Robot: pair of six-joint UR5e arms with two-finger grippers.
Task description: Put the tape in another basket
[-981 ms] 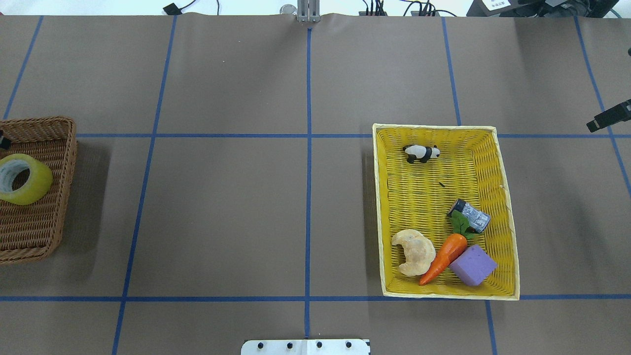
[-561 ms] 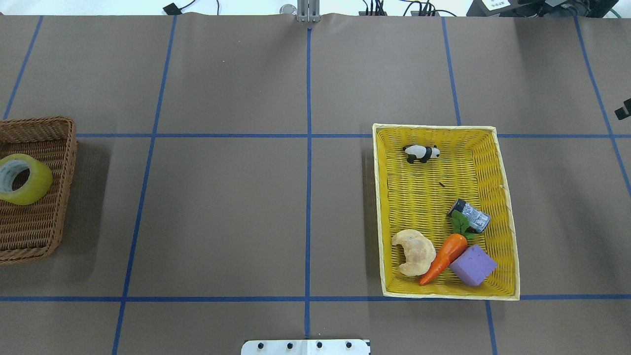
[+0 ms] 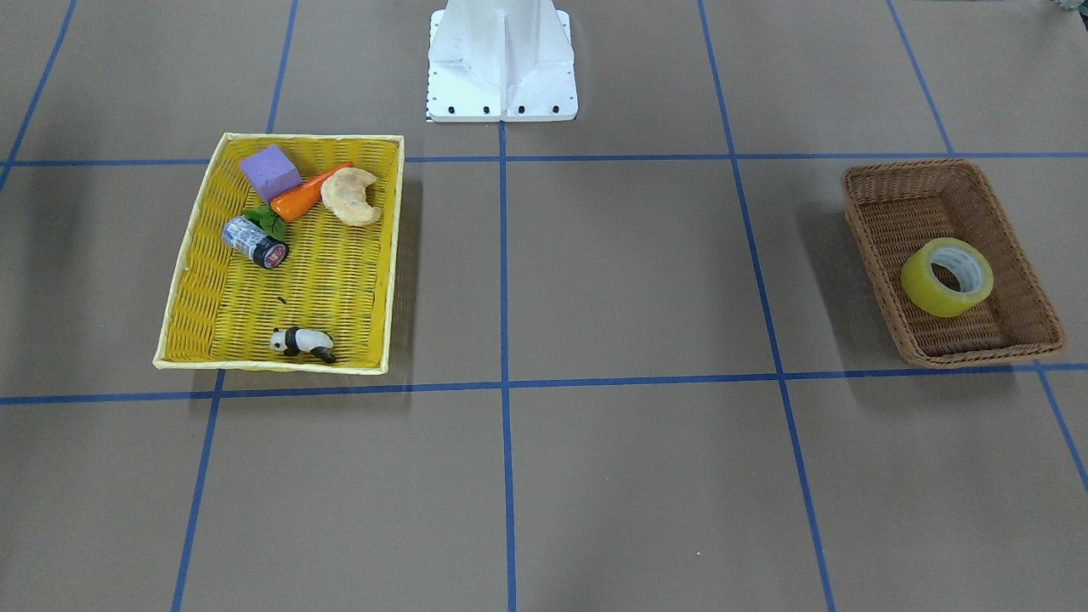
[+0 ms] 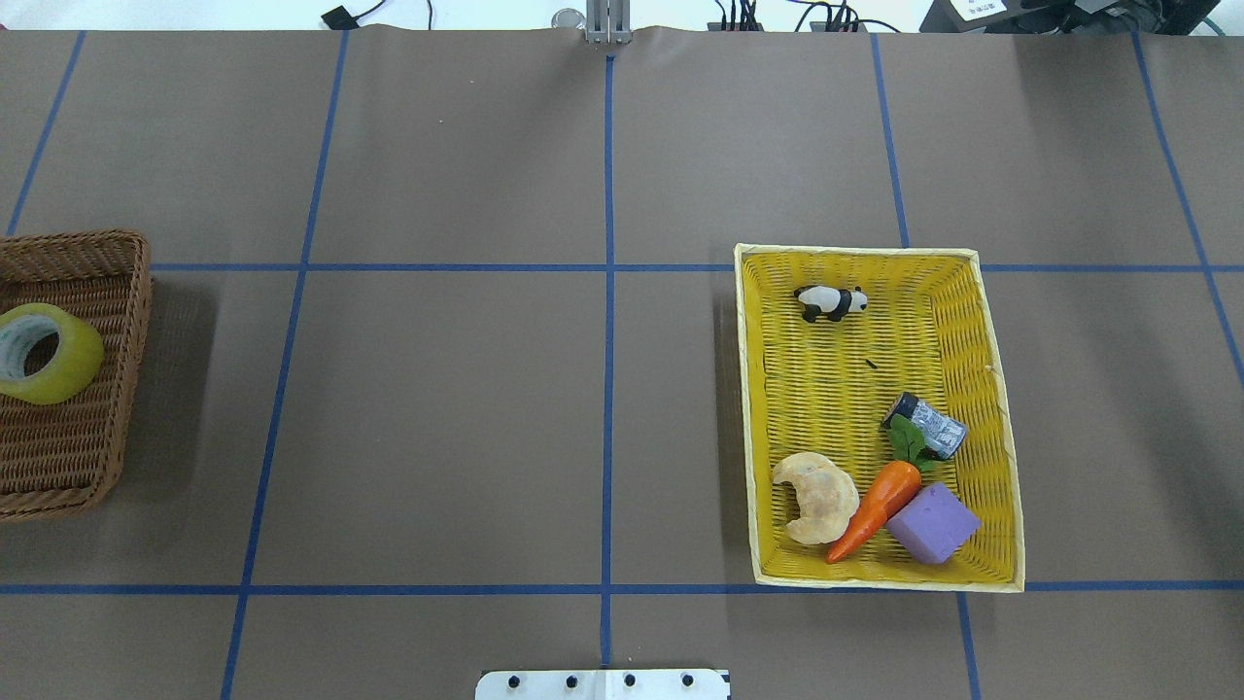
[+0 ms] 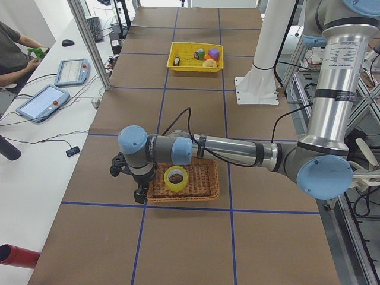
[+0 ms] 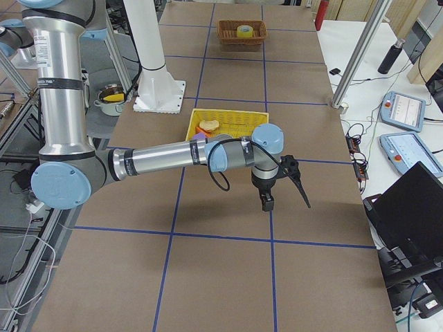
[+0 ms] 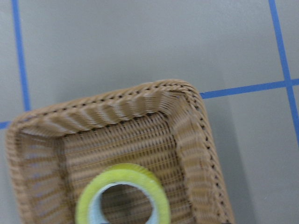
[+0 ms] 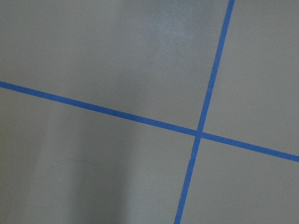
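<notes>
1. Left fingers [image 5: 140,194]: seen only in the side view. They hang point-down high above the basket [image 4: 137,321], well clear of its rim. They do not touch it and hold nothing. Cannot tell how wide they stand.
2. Basket: brown wicker, set on the table [image 4: 437,408] well below the left fingers. The left wrist camera looks down on two rounded corners of it.
3. Tape [image 4: 47,352]: a yellow-green roll with a pale core, inside the basket. It rests on the basket floor with its hole facing mostly up. It is well below the left fingers and free of them.
4. White base plate [image 4: 603,683]: at the table edge, about midway between the two sets of fingers.
5. Yellow tray [image 4: 1007,486]: well apart from the left fingers, near the right ones. It holds a toy panda [image 4: 829,302], a croissant [image 4: 818,497], a carrot [image 4: 875,507], a small can [image 4: 928,425] and a purple block [image 4: 933,523]. The last four are bunched at one end, with the panda alone toward the other.
6. Right fingers [image 6: 266,200]: seen only in the side view. They point down over bare table just past the tray's corner. They hold nothing. Opening cannot be told. The right wrist camera shows only crossing blue lines [image 8: 201,133].
</notes>
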